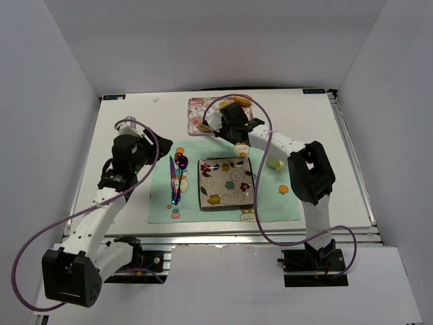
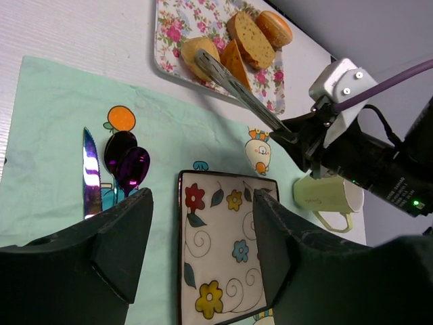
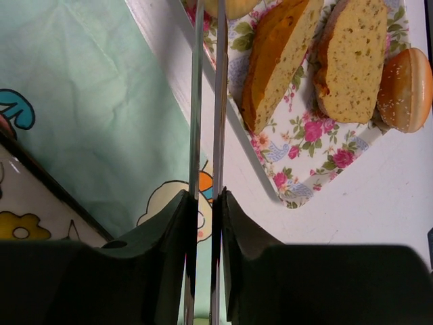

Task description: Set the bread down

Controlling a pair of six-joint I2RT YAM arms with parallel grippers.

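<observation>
Bread (image 2: 188,51) on tray (image 2: 177,20) behind mat (image 2: 61,108), tongs (image 2: 237,91) at it; plate (image 2: 223,264) on mat, knife (image 2: 91,172) L, mug (image 2: 325,196) R.

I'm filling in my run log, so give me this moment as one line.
right gripper: shut on tongs | tong tips: at the bread on floral tray | left gripper: open, empty, left of plate

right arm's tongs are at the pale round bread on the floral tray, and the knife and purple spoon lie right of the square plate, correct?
No: the knife and purple spoon lie left of the square plate, as the left wrist view shows. The rest holds: the right gripper has its tongs at the bread on the floral tray.
</observation>
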